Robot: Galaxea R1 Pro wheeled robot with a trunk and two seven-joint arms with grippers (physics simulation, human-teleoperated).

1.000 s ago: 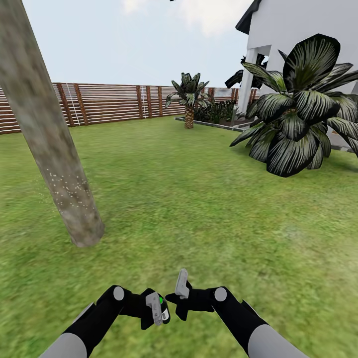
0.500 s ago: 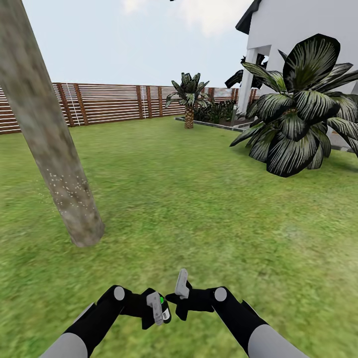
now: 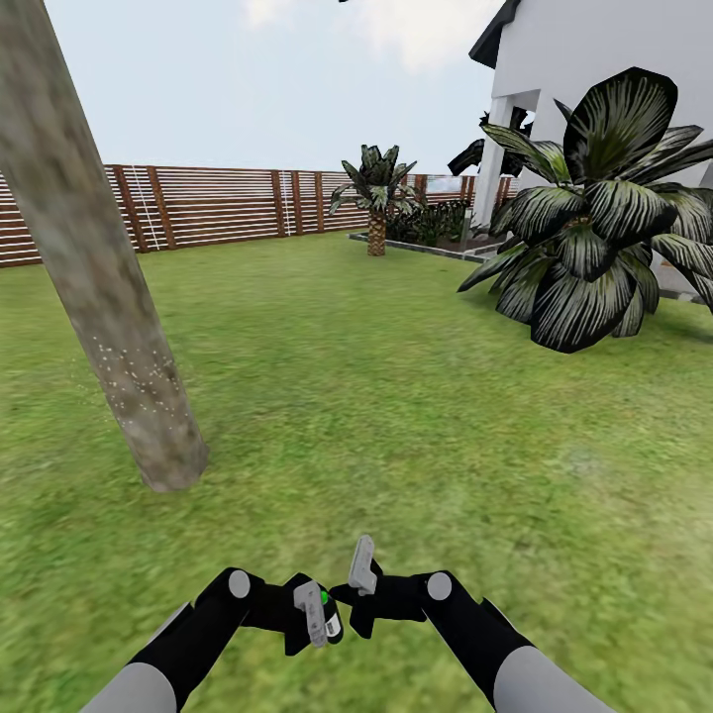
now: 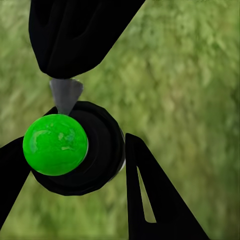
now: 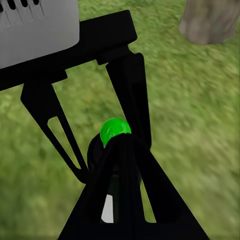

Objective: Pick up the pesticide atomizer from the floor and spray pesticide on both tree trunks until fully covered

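Left gripper (image 3: 315,614) is clamped round the atomizer (image 3: 324,616), low over the lawn (image 3: 396,416). White specks dot just a low patch of the trunk (image 3: 129,376); most stays bare. Right gripper (image 3: 358,584): can't tell.

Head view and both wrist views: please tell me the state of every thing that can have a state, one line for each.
pesticide atomizer: held off the grass between the left gripper's fingers, green top showing.
left gripper: shut on the atomizer.
right gripper: holds nothing; open or shut cannot be told.
tree trunk: standing, leaning in the picture; white pesticide specks on a patch of its lower part, the rest bare.
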